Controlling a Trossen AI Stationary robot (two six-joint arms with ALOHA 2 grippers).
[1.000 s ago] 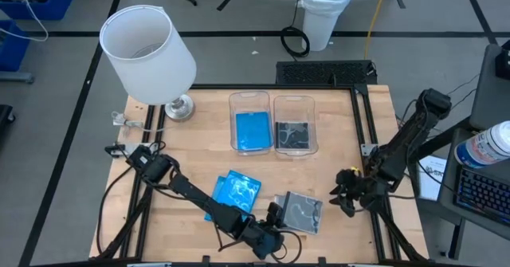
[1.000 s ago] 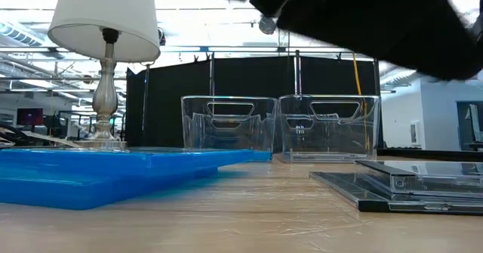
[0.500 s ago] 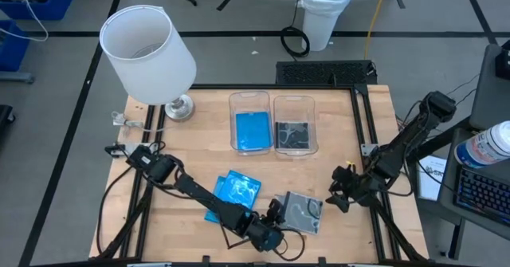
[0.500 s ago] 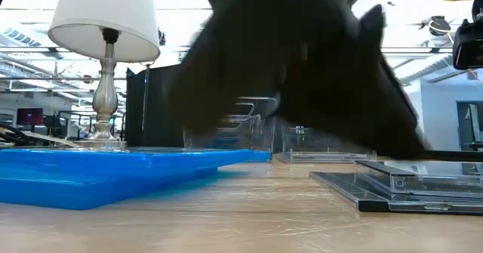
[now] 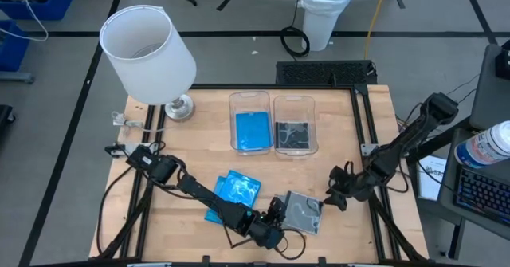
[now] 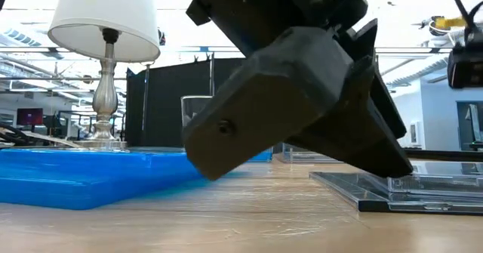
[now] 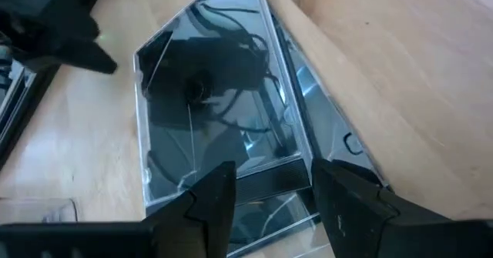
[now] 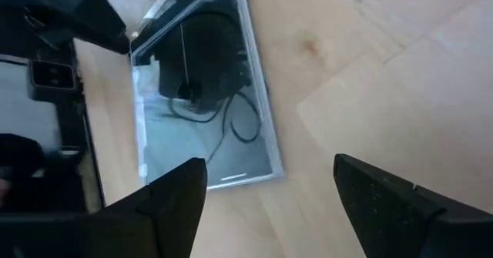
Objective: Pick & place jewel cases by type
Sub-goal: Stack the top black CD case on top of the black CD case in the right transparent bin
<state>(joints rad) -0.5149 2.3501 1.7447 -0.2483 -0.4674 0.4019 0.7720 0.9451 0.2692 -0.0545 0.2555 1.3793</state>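
Mid-pick on grey jewel cases [image 5: 301, 213], stacked on surface [image 5: 191, 151] front. Left hand [image 5: 275, 219] low at stack edge, fingers parted, nothing gripped. Right hand [image 5: 335, 195] beside stack, wide open. Next: close on top case, carry to grey bin [image 5: 295, 125].

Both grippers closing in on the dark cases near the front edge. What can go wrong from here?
1. The dark jewel cases lie stacked and skewed; the left gripper, open at their edge, may catch two or push the top one off.
2. The right gripper, open, hangs just beside the same stack: the arms might collide.
3. The stack sits near the table's front edge and could slide off.
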